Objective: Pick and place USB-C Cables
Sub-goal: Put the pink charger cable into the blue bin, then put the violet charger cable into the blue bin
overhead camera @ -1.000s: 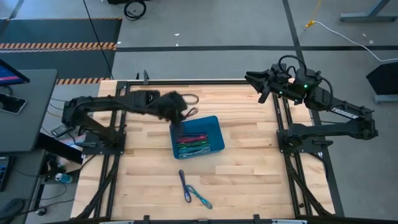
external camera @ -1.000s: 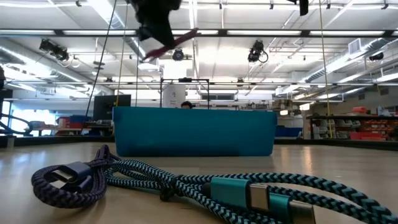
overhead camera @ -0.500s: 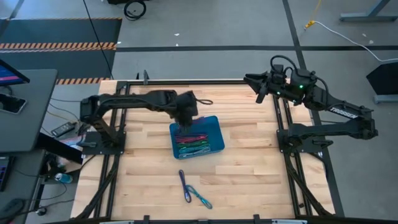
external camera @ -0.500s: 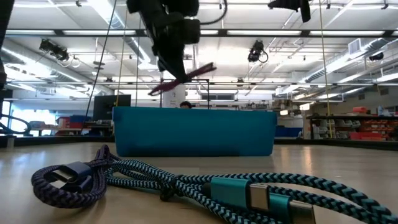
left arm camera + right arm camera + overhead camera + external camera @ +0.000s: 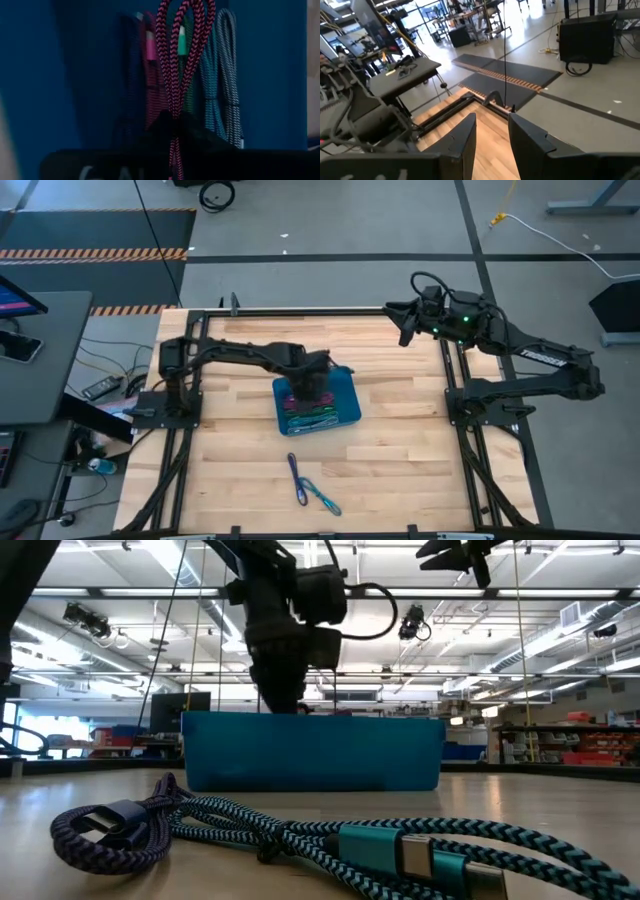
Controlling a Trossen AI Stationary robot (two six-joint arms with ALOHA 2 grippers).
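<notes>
Over the rectangular blue plastic bin [image 5: 345,383] at mid-table, your left gripper [image 5: 307,387] hangs low, its fingers pinched on a folded maroon-and-black braided cable [image 5: 181,55] that dangles into the bin. Under it lie the other braided cables, a teal one [image 5: 220,85] and a pink one [image 5: 150,75] among them. Before you let go, I would lower until the loop rests on that pile, then open slowly so the braid slips free rather than snagging on a finger, and lift straight up to clear the bin wall. Two bundles, a dark-blue braided cable [image 5: 295,475] and a teal braided cable [image 5: 322,498], lie touching on the pale wooden table [image 5: 400,460], nearer the front edge. Your right gripper [image 5: 402,320], slightly parted and empty, waits over the far right corner.
</notes>
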